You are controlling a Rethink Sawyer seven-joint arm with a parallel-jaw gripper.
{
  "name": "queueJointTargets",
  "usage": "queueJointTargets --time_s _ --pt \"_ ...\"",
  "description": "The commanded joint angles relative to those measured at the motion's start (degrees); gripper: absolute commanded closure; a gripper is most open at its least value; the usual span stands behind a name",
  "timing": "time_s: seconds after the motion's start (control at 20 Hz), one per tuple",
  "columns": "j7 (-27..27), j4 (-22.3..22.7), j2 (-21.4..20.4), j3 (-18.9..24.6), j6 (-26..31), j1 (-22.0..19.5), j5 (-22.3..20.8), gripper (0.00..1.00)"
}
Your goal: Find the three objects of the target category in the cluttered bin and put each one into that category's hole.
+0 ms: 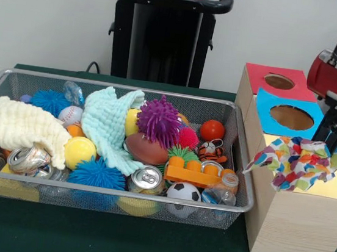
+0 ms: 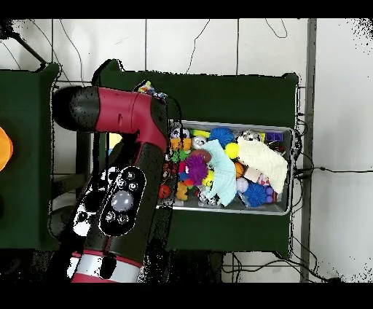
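Observation:
My gripper [image 1: 333,144] is at the right, over the wooden box [image 1: 295,224], and looks shut on a multicoloured spotted cloth [image 1: 302,164]. The cloth bunches over the box's yellow panel [image 1: 336,186] and hides any hole there. Behind it are the blue panel's hole [image 1: 291,117] and the red panel's hole [image 1: 279,82], both uncovered. In the wire bin [image 1: 240,171] lie a cream cloth [image 1: 18,126] at the left and a mint cloth [image 1: 110,125] in the middle. From overhead the arm [image 2: 124,138] hides the box and gripper; only a corner of the spotted cloth [image 2: 146,89] shows.
The bin also holds spiky rubber balls [image 1: 159,120], a toy football [image 1: 149,149], crushed cans [image 1: 147,180], a soccer ball [image 1: 184,192], an orange block [image 1: 201,173] and yellow balls [image 1: 80,150]. From overhead the bin [image 2: 290,171] lies right of the arm.

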Motion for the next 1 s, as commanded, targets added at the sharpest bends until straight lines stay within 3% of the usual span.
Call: queueJointTargets --time_s 0.05,1.0 --pt "13.90 9.13 0.93 4.69 -5.35 -1.43 1.65 1.00" --pt "16.25 13.30 0.58 4.10 -7.09 1.38 2.92 1.00"
